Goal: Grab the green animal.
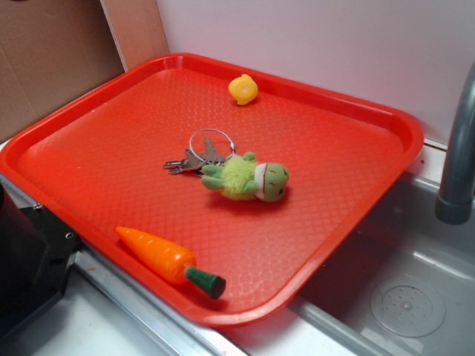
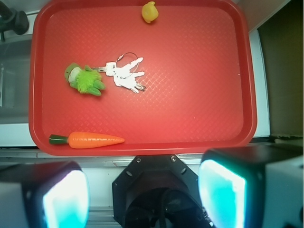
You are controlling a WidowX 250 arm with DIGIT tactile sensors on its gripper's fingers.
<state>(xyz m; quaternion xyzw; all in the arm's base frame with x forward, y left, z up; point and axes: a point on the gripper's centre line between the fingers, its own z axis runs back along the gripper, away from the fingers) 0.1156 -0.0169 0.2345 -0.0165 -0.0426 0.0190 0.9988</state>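
In the exterior view, the small fuzzy lime-green plush frog [image 1: 249, 179] is lying near the middle of the red textured plastic tray [image 1: 89, 159]. It is lying on its side with its long axis running roughly left to right across the picture, its darker smooth head pointing right and its stubby limbs sticking out to the left. A bunch of silver keys on a metal ring [image 1: 197, 154] is lying just left of the frog, touching or almost touching its limbs. A small yellow rubber duck-like toy [image 1: 243, 89] is sitting well beyond the frog, near the tray's far rim. An orange plastic carrot with a green stem [image 1: 170, 262] is lying nearer than the frog, along the tray's near rim, stem end pointing right. A grey metal faucet pipe [image 1: 459, 163] is standing off to the frog's right, over a steel sink [image 1: 404, 297]. The claw itself is not showing here.

In the wrist view, the claw [image 2: 145, 192] is hanging wide open with nothing between its two glowing teal-lit fingers [image 2: 66, 197], outside the tray's near rim. The frog [image 2: 84, 79] is lying well ahead of the claw and off to its left side, in the tray's left half. Its long axis is running left to right, head pointing left. The keys [image 2: 126, 76] are lying just right of the frog, joined to it by a short link. The carrot [image 2: 88, 139] is lying between the frog and the claw, along the near rim. The duck toy [image 2: 149, 12] is sitting far beyond the frog and to its right.
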